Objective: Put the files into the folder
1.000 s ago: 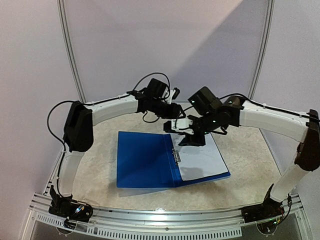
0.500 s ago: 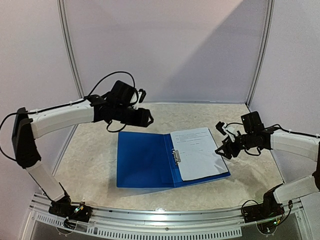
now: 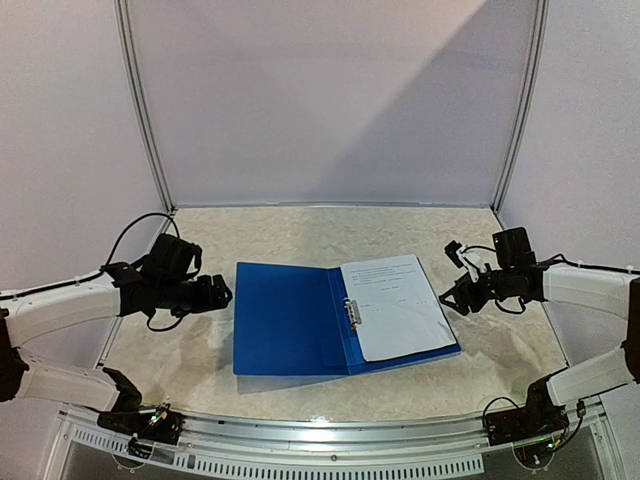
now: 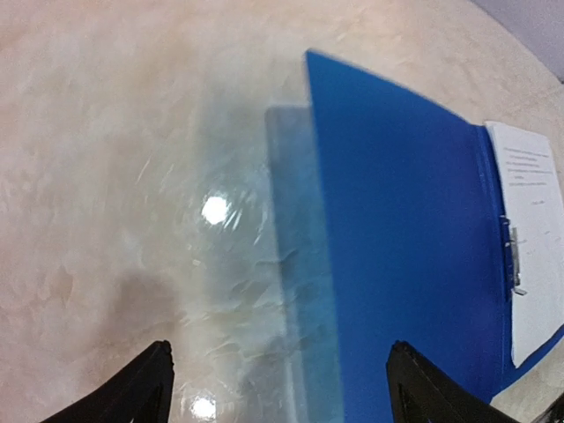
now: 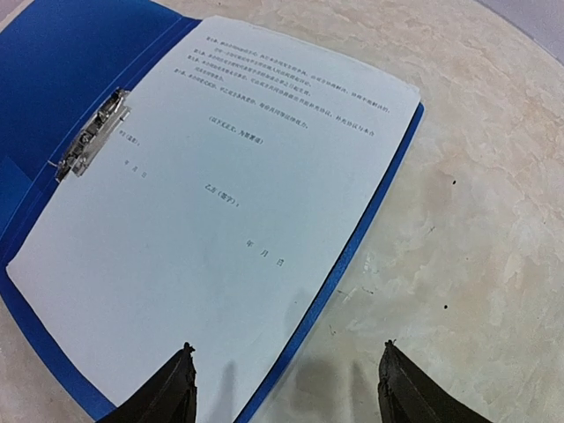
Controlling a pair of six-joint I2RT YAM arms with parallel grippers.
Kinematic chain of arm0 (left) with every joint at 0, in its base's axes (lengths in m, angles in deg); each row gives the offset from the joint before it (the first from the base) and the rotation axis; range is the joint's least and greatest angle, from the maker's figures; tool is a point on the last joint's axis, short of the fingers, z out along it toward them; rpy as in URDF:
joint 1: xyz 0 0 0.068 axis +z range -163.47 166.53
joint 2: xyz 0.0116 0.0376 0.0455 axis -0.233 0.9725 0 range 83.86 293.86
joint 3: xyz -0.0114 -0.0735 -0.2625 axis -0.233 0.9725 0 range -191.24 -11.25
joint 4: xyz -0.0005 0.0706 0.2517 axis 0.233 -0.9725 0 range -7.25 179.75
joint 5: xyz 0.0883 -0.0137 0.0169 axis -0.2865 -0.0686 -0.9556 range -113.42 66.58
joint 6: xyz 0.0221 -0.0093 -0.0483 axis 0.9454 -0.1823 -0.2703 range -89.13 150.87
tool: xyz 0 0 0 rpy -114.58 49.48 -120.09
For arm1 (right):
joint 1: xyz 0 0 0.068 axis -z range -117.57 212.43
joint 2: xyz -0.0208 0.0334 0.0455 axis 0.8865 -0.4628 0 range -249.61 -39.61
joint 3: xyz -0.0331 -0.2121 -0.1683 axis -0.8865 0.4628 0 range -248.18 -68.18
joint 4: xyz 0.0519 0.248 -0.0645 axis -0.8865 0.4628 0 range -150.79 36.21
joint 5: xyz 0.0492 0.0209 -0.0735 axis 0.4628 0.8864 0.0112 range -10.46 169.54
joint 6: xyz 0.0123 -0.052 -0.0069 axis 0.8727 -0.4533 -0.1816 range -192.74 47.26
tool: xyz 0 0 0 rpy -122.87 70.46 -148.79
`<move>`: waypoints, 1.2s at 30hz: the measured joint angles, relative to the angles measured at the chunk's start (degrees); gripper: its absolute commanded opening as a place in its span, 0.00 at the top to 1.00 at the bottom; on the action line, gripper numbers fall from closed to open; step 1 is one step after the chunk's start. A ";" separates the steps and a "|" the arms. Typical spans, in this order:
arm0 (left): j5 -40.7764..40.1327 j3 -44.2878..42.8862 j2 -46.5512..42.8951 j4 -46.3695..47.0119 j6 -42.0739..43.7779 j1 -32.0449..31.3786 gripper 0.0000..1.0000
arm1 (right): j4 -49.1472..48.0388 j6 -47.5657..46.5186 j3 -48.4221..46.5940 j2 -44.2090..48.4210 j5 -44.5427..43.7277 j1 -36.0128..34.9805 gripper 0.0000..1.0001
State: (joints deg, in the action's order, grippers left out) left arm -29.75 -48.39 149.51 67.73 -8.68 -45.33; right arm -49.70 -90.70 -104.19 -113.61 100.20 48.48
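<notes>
The files (image 3: 395, 305) lie on the open folder's (image 3: 285, 320) right half. Your left gripper (image 3: 224, 295) and right gripper (image 3: 449, 298) flank it, fingers apart, empty. Scrape at the flat left cover and the folder could shift — the clipped paper might slide with it.

One blue folder (image 3: 285, 320), one visible printed sheet (image 3: 395, 305), one metal clip (image 3: 351, 313), and two end effectors (image 3: 222, 294) (image 3: 449, 297).

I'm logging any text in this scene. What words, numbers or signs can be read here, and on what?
The sheet in the folder: several lines of small black print, too small and blurred to read.
The folder, clip and table: no text visible.
</notes>
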 measured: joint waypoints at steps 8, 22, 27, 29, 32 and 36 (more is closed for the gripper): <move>4.31 7.52 0.61 5.86 -4.57 8.24 0.22 | 0.85 -0.98 -0.13 -2.58 -1.05 0.04 0.30; 11.78 14.51 8.57 23.21 -3.17 11.13 0.32 | 3.32 -2.34 -3.41 -9.86 -3.34 0.11 0.34; 14.56 14.23 12.50 29.64 -2.03 8.33 0.34 | 5.88 -3.45 -4.94 -14.25 -2.10 0.09 0.40; 16.20 13.14 15.10 32.17 -1.51 6.14 0.34 | 6.84 -4.11 -5.22 -15.74 -1.90 -0.22 0.42; 18.95 10.56 18.80 34.29 -0.63 2.36 0.35 | 7.63 -5.16 -6.45 -17.03 -1.97 -1.03 0.43; 21.55 5.68 20.63 35.21 0.46 -2.36 0.35 | 8.24 -6.16 -8.33 -18.84 -1.99 -2.25 0.45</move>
State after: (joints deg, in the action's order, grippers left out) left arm -8.20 -42.71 170.14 102.94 -8.22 -47.69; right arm -41.46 -96.86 -112.52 -132.45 98.21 46.23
